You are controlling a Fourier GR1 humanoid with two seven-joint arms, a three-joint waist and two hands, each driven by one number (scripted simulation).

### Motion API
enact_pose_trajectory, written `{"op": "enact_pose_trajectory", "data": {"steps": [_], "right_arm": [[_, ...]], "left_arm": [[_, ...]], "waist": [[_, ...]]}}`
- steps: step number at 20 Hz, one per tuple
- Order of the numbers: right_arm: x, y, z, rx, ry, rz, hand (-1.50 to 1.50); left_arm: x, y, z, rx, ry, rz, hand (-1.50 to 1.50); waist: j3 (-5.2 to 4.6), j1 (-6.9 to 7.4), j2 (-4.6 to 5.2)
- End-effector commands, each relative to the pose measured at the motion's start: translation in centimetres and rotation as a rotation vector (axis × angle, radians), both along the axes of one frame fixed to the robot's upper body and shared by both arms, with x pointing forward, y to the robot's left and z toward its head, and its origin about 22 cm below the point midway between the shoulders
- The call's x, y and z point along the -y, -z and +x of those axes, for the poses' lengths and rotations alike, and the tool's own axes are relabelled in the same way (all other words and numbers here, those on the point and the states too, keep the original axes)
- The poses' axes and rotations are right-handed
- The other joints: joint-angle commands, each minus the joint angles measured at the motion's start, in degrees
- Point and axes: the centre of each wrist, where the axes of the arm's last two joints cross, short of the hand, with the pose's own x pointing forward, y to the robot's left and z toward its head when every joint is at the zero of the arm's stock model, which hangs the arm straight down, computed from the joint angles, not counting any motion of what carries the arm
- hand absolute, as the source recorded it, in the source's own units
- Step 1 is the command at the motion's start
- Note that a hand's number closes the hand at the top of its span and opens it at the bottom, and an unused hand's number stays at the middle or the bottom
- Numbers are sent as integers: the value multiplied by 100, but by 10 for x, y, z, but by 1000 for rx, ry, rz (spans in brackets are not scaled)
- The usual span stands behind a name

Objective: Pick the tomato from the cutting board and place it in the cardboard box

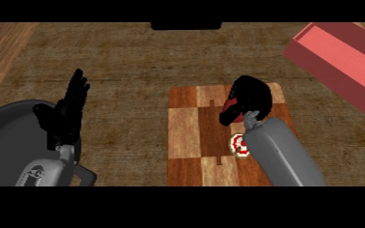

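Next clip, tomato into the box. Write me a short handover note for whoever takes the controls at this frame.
Left hand: open, resting at the view's left, holding nothing.
Right hand: over the cutting board, fingers curled round the tomato, of which only a red edge shows.
Box: upper right, beside the board.
Done: tomato gripped; whether it is lifted, I cannot tell.
Left: carry it up and right to the box, release.
A red-and-white round thing lies on the board.

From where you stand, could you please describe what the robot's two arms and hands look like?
Both forearms are smooth, rounded grey shells: the left forearm and the right forearm. Each ends in a black robot hand with slim fingers and a thumb: the left robot hand and the right robot hand. Pale grey wrist pieces join them.
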Motion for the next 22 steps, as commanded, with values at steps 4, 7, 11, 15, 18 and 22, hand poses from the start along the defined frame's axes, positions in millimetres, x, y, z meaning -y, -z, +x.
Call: {"op": "enact_pose_trajectory", "data": {"steps": [4,7,11,15,18,22], "right_arm": [[52,-3,-9,-2,-9,-20,150],[44,-19,-13,73,-21,-34,150],[50,-63,-11,171,-49,-74,150],[43,-112,-31,316,-44,-59,150],[34,-140,-49,407,-4,-31,150],[58,-186,-48,476,46,-70,150]], "left_arm": [[-19,27,-10,-131,-50,-4,0],[-13,28,-15,-129,-51,11,0],[-15,32,-17,-125,-51,16,0],[-18,32,-24,-138,-57,20,0],[-12,33,-23,-119,-72,18,0],[-14,32,-21,-110,-41,13,0]], "waist": [[-102,-29,63],[-102,-9,56],[-105,-19,52],[-107,-69,20],[-107,-75,18],[-107,-27,43]]}}
